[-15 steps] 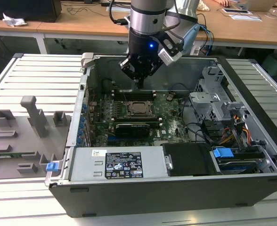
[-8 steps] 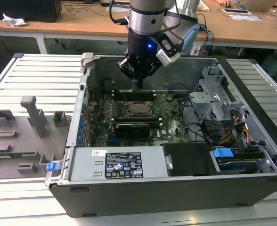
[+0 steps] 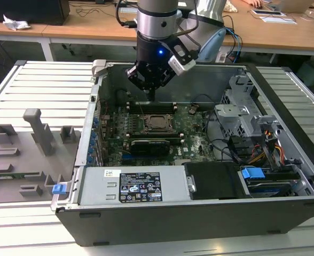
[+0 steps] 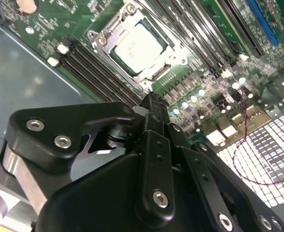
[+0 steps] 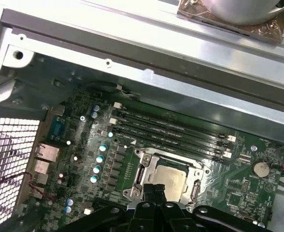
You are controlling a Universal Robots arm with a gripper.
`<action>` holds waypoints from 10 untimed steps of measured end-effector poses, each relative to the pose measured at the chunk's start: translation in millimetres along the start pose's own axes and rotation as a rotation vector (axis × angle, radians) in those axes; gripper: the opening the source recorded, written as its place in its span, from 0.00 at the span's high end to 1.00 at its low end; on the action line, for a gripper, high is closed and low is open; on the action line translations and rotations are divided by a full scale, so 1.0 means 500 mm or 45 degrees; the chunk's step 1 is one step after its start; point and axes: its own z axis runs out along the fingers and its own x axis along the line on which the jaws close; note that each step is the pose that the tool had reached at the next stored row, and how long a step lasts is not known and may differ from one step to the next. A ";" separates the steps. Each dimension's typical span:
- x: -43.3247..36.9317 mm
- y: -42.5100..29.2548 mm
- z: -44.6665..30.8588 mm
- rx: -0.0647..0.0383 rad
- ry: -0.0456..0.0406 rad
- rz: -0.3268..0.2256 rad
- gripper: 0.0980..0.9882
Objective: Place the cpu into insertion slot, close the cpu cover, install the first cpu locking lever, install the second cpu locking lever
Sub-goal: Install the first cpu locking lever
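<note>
**Closed claw hangs just short of the socket, chip seated inside**

The claw (image 3: 150, 97) hangs point-down inside the open computer case (image 3: 90, 144), over the green board (image 3: 197, 140). Its two black fingers (image 5: 149, 194) are pressed together with nothing between them, so it carries nothing.

The chip (image 4: 138, 46) lies flat in the socket (image 3: 148, 123), pale metal top facing up. The thin silvery cover (image 5: 146, 170) appears to be folded down around it, framing the chip through its square opening. Judging by that, the first two steps look done. Whether either locking lever is latched cannot be told, since the thin rods along the socket's edges are too fine to make out.

The relation that matters is a short offset. In the exterior view the fingertips hang above the long black memory slots (image 3: 156, 106), between the case's far wall and the socket. The socket lies just beyond those slots, toward the camera and slightly to the exterior view's right. It is also lower than the fingertips, which hang in the air and touch nothing. In both wrist views the closed fingertips point at the socket's near edge rather than its middle.

The socket is close to square, so it has no long axis to line up with. Its edges run parallel to the memory slots.
</note>
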 end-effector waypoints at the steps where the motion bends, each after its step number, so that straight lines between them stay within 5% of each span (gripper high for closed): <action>1: 0.005 0.001 0.000 0.000 0.000 0.000 0.99; 10: 0.033 0.009 0.002 0.000 0.000 0.000 0.99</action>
